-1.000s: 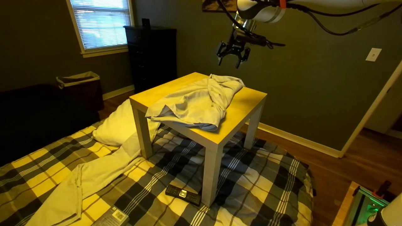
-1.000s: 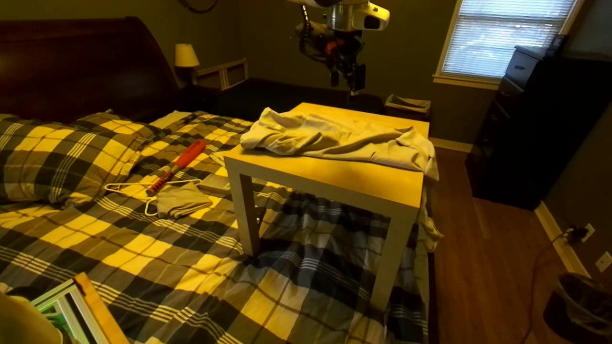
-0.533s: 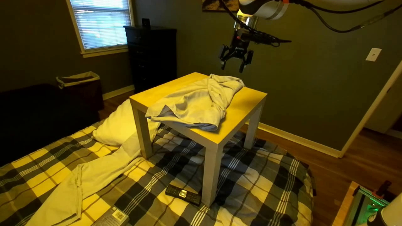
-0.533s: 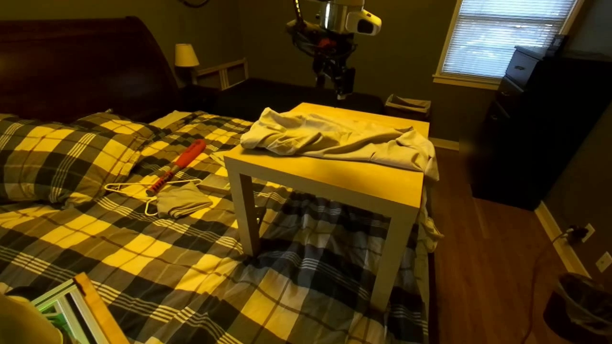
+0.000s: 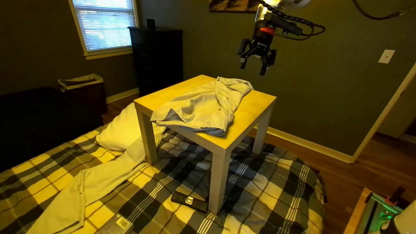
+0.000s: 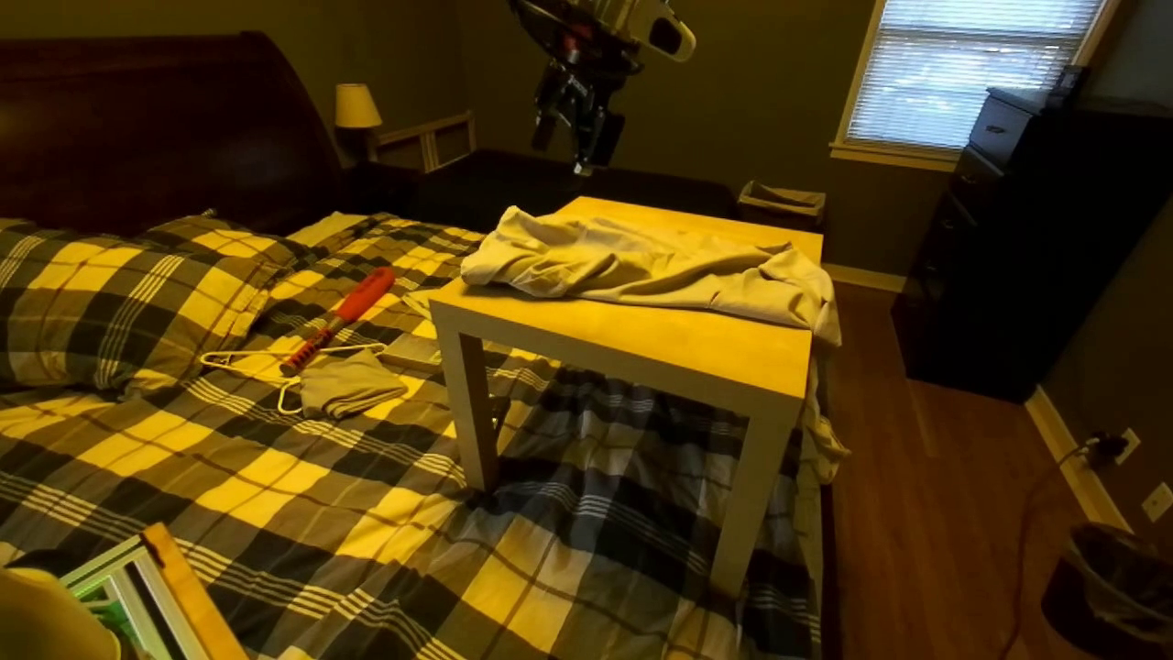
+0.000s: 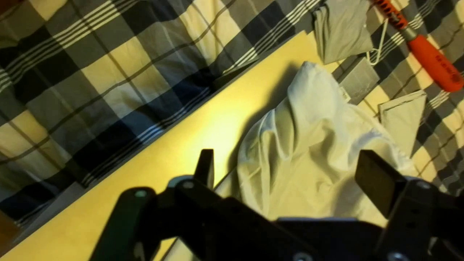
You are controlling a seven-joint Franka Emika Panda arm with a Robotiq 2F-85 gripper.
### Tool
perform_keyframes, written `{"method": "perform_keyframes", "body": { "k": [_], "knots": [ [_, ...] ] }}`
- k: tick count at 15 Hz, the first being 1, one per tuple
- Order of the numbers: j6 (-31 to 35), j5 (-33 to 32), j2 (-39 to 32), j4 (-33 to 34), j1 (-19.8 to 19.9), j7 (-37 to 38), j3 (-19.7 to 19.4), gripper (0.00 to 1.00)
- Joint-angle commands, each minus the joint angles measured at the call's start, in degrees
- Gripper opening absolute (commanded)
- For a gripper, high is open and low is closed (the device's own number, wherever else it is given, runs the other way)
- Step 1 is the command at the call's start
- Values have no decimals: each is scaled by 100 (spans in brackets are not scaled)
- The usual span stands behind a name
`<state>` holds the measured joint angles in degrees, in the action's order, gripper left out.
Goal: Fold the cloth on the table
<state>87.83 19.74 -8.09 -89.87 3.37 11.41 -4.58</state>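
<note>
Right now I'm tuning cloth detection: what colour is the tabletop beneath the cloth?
The tabletop looks yellow, best seen in an exterior view.

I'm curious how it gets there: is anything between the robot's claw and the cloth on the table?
Nothing visible stands in the way: the open gripper hangs higher than the cloth, apart from it, and no view shows an object between them.

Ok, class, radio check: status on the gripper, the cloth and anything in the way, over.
Gripper open, holding nothing. Cloth lower down, rumpled on the table, overhanging an edge. No obstacle seen between them.
</note>
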Motion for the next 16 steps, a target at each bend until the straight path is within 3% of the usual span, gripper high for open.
{"method": "perform_keyframes", "body": {
  "k": [1,2,7,12,16],
  "knots": [
    [465,1031,607,-972,129,-392,33,100],
    [177,546,228,-368,58,-148,29,100],
    [286,877,461,-717,97,-272,14,100],
    [783,364,1106,-1955,-64,-298,154,100],
    [1613,884,1567,-2953,-73,-79,193,100]
  ]
}}
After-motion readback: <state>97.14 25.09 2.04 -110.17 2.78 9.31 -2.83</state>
